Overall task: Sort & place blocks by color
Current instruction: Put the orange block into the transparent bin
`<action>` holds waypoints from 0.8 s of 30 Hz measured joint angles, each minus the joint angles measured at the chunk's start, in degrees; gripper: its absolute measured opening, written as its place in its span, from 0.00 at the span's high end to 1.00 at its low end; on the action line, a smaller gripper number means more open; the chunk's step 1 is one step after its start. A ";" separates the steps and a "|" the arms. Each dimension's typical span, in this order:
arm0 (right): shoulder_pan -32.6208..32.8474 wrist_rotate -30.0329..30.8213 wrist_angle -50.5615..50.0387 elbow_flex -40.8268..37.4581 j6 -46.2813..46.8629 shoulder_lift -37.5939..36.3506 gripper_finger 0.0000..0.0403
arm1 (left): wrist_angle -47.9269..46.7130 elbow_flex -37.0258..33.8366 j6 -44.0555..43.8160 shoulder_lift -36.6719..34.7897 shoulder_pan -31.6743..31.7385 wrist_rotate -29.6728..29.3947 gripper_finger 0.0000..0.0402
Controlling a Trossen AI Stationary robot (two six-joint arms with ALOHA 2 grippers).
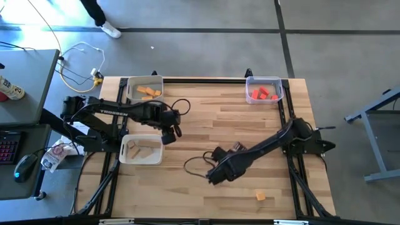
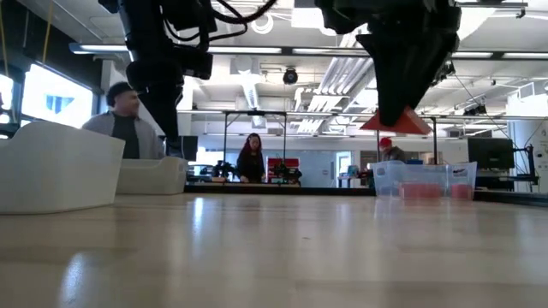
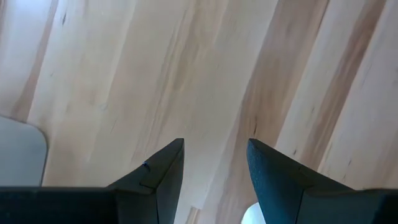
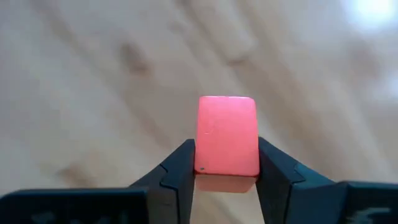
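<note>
My right gripper (image 1: 212, 177) hangs over the middle of the table, shut on a red block (image 4: 227, 134). In the low view the red block (image 2: 396, 122) shows as a wedge under the dark fingers, well above the tabletop. My left gripper (image 3: 215, 155) stands open over bare wood beside the near left bin (image 1: 141, 150), with nothing between its fingers. One orange block (image 1: 261, 196) lies flat on the table near the front right. The far left bin (image 1: 145, 89) holds orange blocks, the far right bin (image 1: 264, 90) red ones, and the near left bin plain wood ones. My right gripper pinches the red block between its two fingers, on two opposite sides (image 4: 200, 163) at the end nearer the wrist. The fingers come from above and point steeply down. The block juts out past the fingertips and hangs clear of the table.
A dark cable (image 1: 192, 164) loops in the air beside my right gripper. The three bins stand at the far left, far right and near left of the table. Bare wood lies between the two arms. People (image 2: 252, 158) are in the room beyond the table.
</note>
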 joint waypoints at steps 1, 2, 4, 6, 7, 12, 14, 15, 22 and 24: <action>-0.55 1.10 -2.13 0.02 -0.02 -0.44 0.73 | 0.21 0.00 -0.01 0.00 -0.31 0.01 0.60; -1.10 2.01 -4.59 0.02 0.03 -0.86 0.73 | 0.48 0.00 -0.02 0.00 -0.71 0.00 0.60; -2.42 3.71 -9.48 0.02 0.13 -1.49 0.73 | 1.29 0.00 -0.02 0.00 -1.70 0.00 0.60; -3.80 5.85 -13.31 0.02 0.10 -2.36 0.73 | 1.53 0.00 0.00 0.00 -2.79 0.00 0.60; -4.59 7.01 -15.10 0.02 0.05 -2.72 0.73 | 1.68 0.00 0.00 0.00 -3.36 0.00 0.60; -9.74 10.49 -17.33 -0.35 -5.79 -4.39 0.73 | 2.80 0.00 0.00 0.02 -6.15 -0.07 0.60; -12.59 11.22 -17.61 -0.12 -9.15 -4.77 0.73 | 3.32 0.00 0.00 0.04 -7.06 -0.07 0.60; -14.09 11.44 -17.74 -0.20 -10.53 -4.78 0.73 | 3.45 0.00 0.01 0.04 -7.46 -0.05 0.60; -24.14 12.92 -17.76 -0.59 -20.93 -5.26 0.73 | 3.82 0.00 0.02 0.04 -9.75 -0.07 0.60; -26.71 13.32 -17.82 -0.59 -23.59 -5.26 0.73 | 3.80 0.00 0.02 0.04 -10.23 -0.07 0.60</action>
